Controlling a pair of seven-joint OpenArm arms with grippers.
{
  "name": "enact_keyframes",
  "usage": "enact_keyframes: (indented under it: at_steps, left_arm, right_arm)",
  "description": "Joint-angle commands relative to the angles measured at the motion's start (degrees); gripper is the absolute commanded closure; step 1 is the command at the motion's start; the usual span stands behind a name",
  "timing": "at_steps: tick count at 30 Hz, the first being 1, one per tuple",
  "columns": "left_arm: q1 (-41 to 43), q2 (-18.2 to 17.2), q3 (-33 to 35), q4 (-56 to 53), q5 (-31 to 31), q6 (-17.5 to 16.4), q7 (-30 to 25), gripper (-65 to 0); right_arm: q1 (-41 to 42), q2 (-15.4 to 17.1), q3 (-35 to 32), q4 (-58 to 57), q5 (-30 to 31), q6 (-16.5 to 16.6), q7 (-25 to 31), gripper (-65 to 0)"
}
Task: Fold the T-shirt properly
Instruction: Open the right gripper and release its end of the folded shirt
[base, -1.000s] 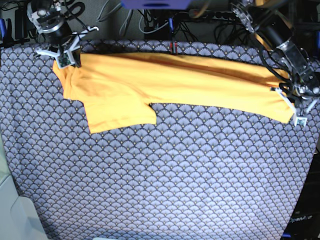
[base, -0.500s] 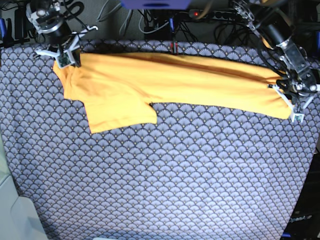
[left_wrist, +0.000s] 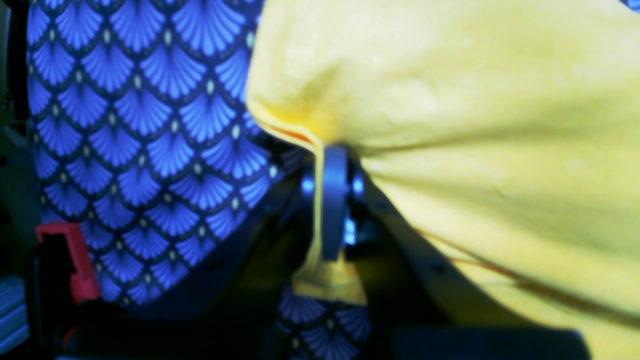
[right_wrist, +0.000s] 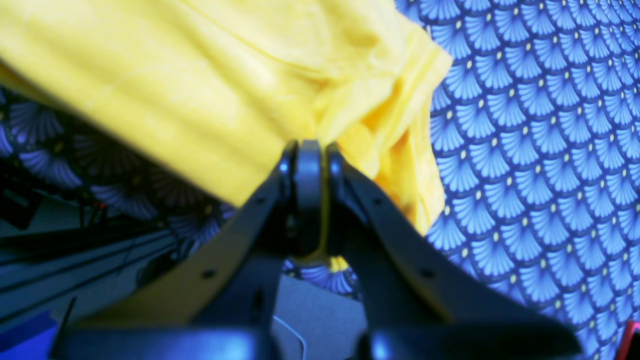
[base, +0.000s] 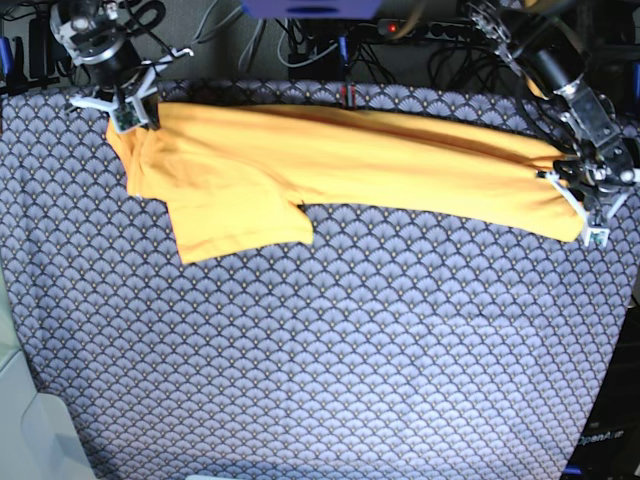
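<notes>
Counting, we see one T-shirt (base: 330, 165), one tablecloth (base: 320, 360) and two claws. Our right gripper (base: 133, 112) sits at ten o'clock in the base view, jaws pinched together on the shirt's corner. Our left gripper (base: 585, 210) sits at three o'clock, likewise clamped on its other end. Between them the shirt stretches as a long band across the tablecloth's far edge.

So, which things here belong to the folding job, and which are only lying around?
Belong to the job:
- T-shirt
- left gripper, shut on one end of the shirt
- right gripper, shut on the other end

Only lying around:
- patterned tablecloth under the shirt
- cables behind the table
</notes>
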Motion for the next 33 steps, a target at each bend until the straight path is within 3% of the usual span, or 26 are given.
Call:
enact_keyframes:
  at_steps: [1, 10, 13, 16, 21, 26, 33]
  left_arm:
    - [0.70, 0.43, 0.21, -0.36, 0.49, -0.34, 1.56, 0.0]
    - [0.97, 0.17, 0.21, -0.45, 0.49, -0.34, 1.56, -1.3]
    - [0.97, 0.26, -0.23, -0.45, 0.49, -0.34, 1.56, -13.2]
    - [1.05, 0.43, -0.23, -0.18, 0.05, -0.34, 1.56, -24.1]
    - [2.20, 0.61, -0.23, 2.45, -0.12, -0.34, 1.56, -25.2]
    - [2.28, 0.61, -0.23, 3.60, -0.12, -0.34, 1.56, -26.5]
    - [4.04, 0.61, -0.23, 5.00, -0.12, -0.34, 1.56, -43.9]
  right_arm:
    - [-0.53, 0.51, 0.40, 0.33, 0.25, -0.51, 0.69, 0.0]
    - [0.26, 0.51, 0.49, -0.99, 0.16, -0.51, 0.16, 0.0]
    - [0.43, 0.60, 0.40, -0.90, 0.07, -0.51, -1.69, -1.5]
    - [1.05, 2.27, 0.40, -0.90, 0.25, -0.51, -3.53, -9.0]
    - [1.14, 3.15, 0.58, -0.82, 0.51, -0.51, -4.85, -19.8]
    - [1.14, 3.50, 0.58, -0.73, 0.51, -0.51, -4.85, -25.5]
    - [1.84, 3.50, 4.01, -0.03, 2.80, -0.51, -4.50, -28.9]
